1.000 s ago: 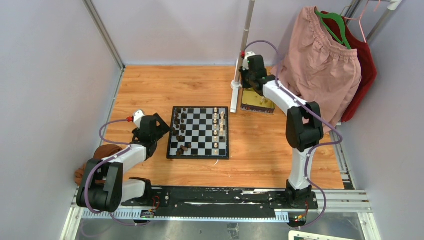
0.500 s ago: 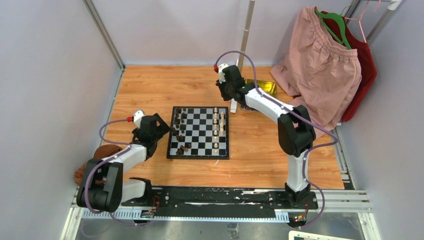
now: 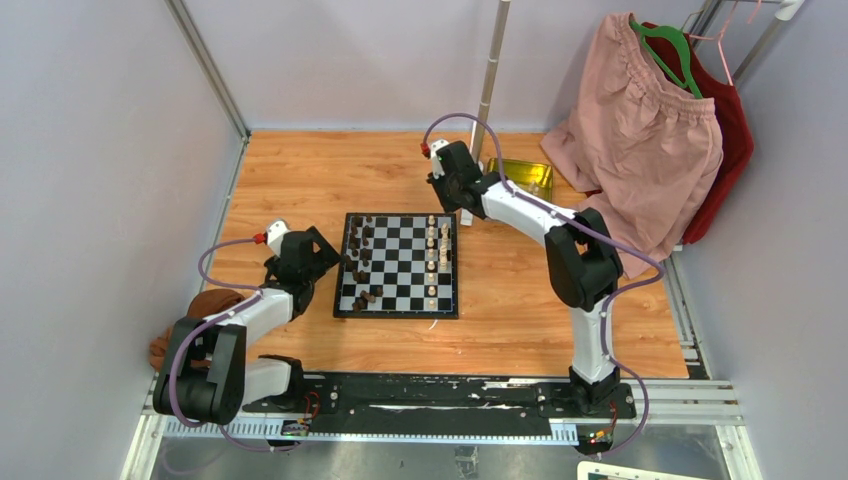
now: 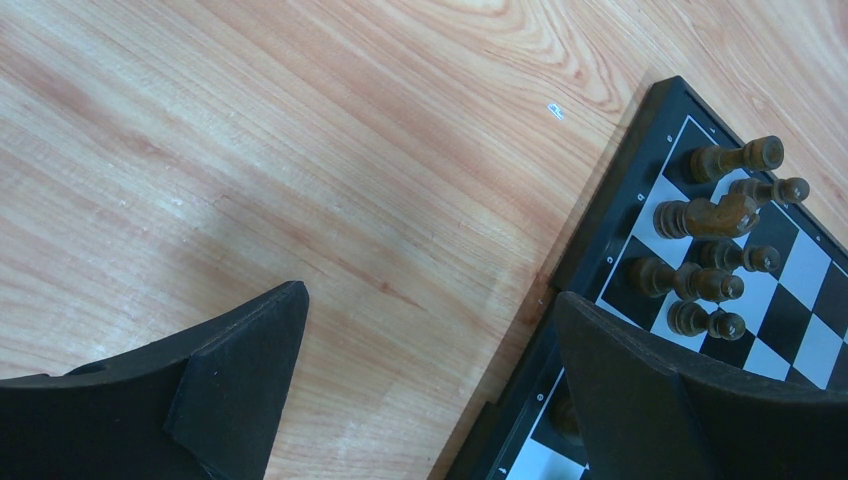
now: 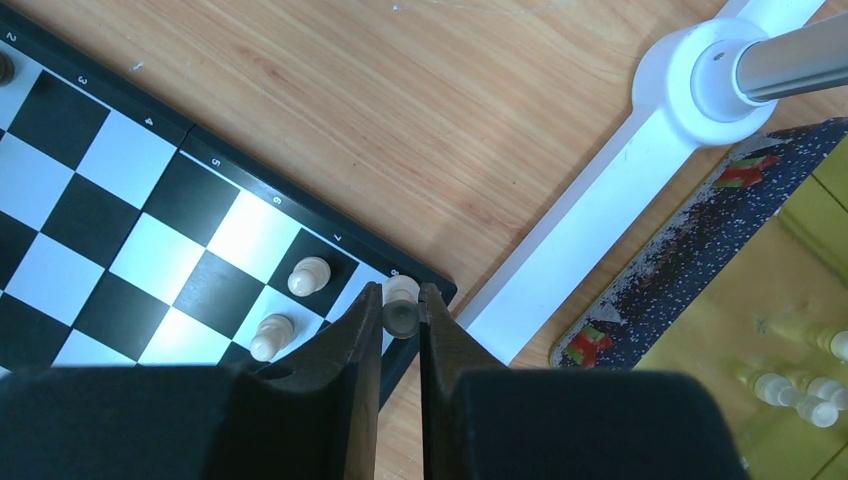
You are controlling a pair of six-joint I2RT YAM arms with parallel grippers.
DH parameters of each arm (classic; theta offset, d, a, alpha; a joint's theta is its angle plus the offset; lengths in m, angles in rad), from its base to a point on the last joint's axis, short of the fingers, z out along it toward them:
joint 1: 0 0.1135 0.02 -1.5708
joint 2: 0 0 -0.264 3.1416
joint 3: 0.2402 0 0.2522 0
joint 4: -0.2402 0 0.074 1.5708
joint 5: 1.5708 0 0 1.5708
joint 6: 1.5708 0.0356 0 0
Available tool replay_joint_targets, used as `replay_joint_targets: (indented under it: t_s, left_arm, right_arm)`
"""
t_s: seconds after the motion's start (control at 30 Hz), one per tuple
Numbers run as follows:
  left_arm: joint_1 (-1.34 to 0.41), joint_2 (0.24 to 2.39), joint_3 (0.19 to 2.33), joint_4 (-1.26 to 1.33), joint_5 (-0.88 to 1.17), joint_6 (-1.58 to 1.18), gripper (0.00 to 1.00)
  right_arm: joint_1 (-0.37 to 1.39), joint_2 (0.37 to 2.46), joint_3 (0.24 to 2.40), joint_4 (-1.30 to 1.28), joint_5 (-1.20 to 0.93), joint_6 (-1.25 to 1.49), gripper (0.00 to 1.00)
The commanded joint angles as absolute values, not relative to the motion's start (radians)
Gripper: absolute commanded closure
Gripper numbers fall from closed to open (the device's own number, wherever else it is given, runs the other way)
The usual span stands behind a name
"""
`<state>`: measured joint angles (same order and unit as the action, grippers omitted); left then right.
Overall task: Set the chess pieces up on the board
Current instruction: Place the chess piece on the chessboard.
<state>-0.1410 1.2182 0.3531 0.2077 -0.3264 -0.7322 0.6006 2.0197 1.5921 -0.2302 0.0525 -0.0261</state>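
On the wooden desk (image 3: 300, 180), the board (image 3: 398, 265) lies flat near the middle, in front of both arms. Behind its far right corner stands a white pole stand (image 5: 700, 85), and just past that a gold tin (image 3: 525, 175) with a few pale pieces (image 5: 800, 395) lying inside.

The left end effector (image 4: 430, 310) hovers low at the board's left edge, released, its fingers spread wide with nothing between them. The right end effector (image 5: 400, 295) hangs over the far right corner of the board, clenched narrowly on a cream piece (image 5: 402, 290), which sits between the fingertips above the corner square.

The dark pieces (image 4: 715, 215) are clustered along the left columns, and whether all stand upright is hard to tell from these views. The cream pieces (image 3: 437, 250) stand in the right columns, two of them (image 5: 309, 275) on squares just beside the held one.

These turned figures look light, hard and smooth, with narrow bases, so they probably tip or roll at a slight nudge. The sound grip appears to be across the slim neck or body from above, lightly. With neighbours so near, the fingers likely need to open only a little on release.
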Motion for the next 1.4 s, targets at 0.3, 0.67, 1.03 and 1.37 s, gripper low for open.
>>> replay_joint_targets:
  t_s: [0.3,0.67,1.03,1.37]
  left_arm:
    - [-0.15,1.212,0.367,0.229,-0.354,-0.719,0.0]
    - [-0.152,1.216,0.369,0.229,-0.354,-0.719,0.0]
    - [-0.153,1.216,0.37,0.229,-0.356,-0.717,0.0]
    - [-0.156,1.216,0.37,0.229,-0.357,-0.716,0.0]
  right_arm:
    - [0.627,2.057,1.563,-0.245,0.047,-0.006,1.0]
    - [0.635,2.083,1.564,-0.245,0.044,-0.006,1.0]
    - [0.636,2.094,1.561,-0.245,0.04,-0.006,0.99]
    - [0.64,2.088,1.565,-0.255,0.041,-0.006,0.82]
